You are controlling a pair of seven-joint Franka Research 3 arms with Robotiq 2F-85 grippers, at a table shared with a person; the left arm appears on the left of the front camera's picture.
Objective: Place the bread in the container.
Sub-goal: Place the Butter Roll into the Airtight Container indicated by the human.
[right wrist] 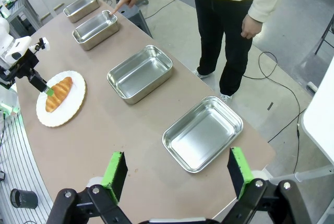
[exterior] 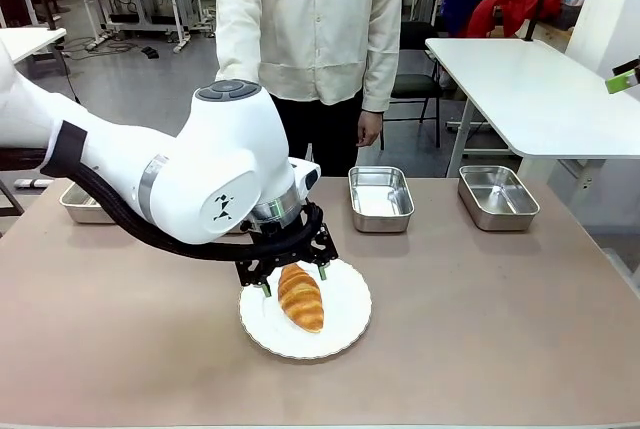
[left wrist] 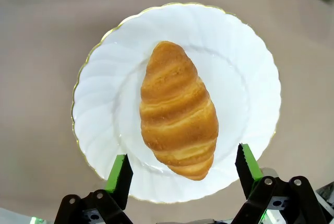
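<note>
The bread (exterior: 301,299), a golden-brown croissant, lies on a round white plate (exterior: 345,324) near the table's middle. My left gripper (exterior: 293,281) hangs just over it, open, with a green pad on each side of the croissant's end (left wrist: 180,112) and neither pad touching it. Several steel trays stand in a row along the far edge. A person's finger (right wrist: 119,7) points at the rim of one container (right wrist: 95,27), the second from the row's far end in the right wrist view. My right gripper (right wrist: 177,172) is open and empty, high above the nearest tray (right wrist: 202,132).
Two trays (exterior: 380,199) (exterior: 497,196) stand far right of the plate, another (exterior: 82,206) peeks out behind my left arm. The person stands at the far edge. Bare tabletop surrounds the plate.
</note>
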